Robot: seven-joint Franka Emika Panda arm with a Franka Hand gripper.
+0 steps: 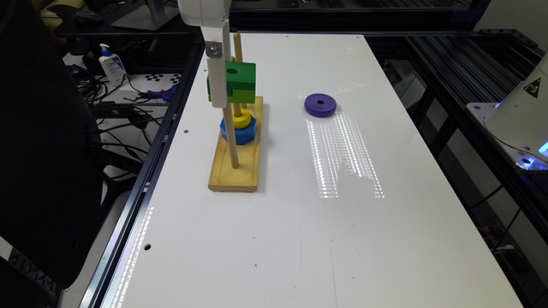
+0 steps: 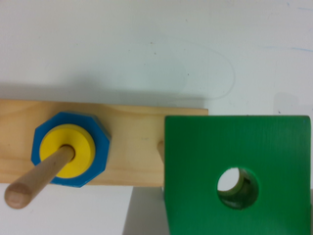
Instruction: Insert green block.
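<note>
Green block (image 1: 238, 81) raised above wooden base (image 1: 235, 171), against the gripper (image 1: 218, 92)

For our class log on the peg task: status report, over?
Claw at green block, grip closed. Block aloft over wooden base, hole empty. One peg carries blue octagon, yellow ring.

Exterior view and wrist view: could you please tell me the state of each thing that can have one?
green block: raised off the table by the gripper, level, hole empty, on no peg.
blue octagonal piece: threaded on the middle peg, resting on the wooden base.
yellow ring: same peg, stacked on the blue piece.
purple ring: loose, flat on the table.
front peg: upright, bare.
</note>
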